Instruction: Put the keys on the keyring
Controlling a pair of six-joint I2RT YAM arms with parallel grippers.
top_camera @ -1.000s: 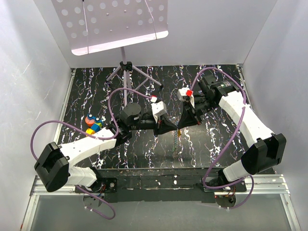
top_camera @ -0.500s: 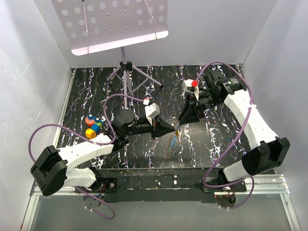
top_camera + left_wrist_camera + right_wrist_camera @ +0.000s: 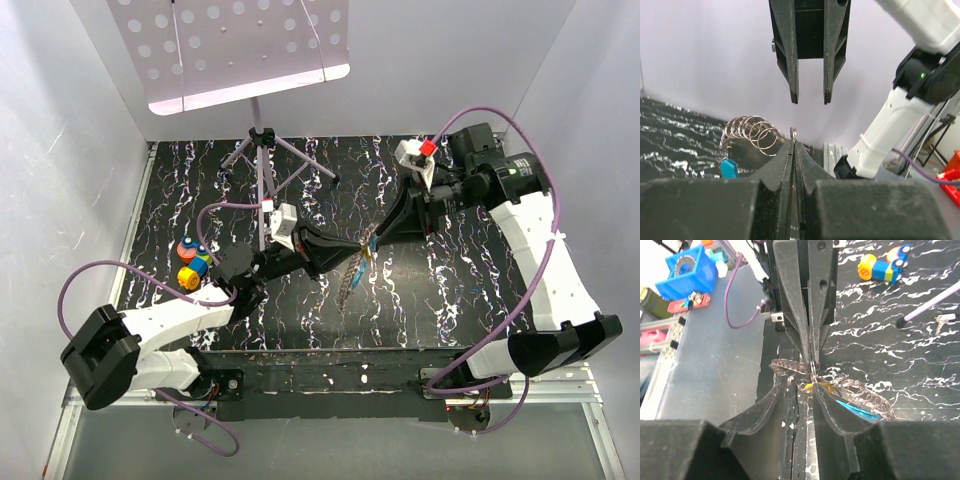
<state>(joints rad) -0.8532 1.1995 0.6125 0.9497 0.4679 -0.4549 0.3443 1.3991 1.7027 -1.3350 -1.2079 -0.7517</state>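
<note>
My left gripper [image 3: 357,247] is shut on a thin metal keyring [image 3: 793,134], whose edge pokes out above the closed fingertips. A chain of wire rings [image 3: 753,133] hangs from it with the blue key [image 3: 728,168]; from above they dangle over the table middle [image 3: 352,277]. In the right wrist view the yellow-orange key [image 3: 818,387] and blue key [image 3: 856,409] lie among the rings [image 3: 862,392], just beyond my right gripper [image 3: 800,386]. My right gripper [image 3: 388,232] is open, nothing between its fingers, facing the left gripper tip to tip a short gap apart.
A pile of coloured toy pieces [image 3: 191,262] lies at the table's left. A tripod stand [image 3: 262,150] with a perforated white board [image 3: 235,45] rises at the back. A small metal piece [image 3: 941,322] lies beside a tripod foot. White walls enclose three sides.
My right gripper has opened and risen, staying close to the left one. The left gripper keeps the ring, and the chain with the keys now hangs from it alone.
</note>
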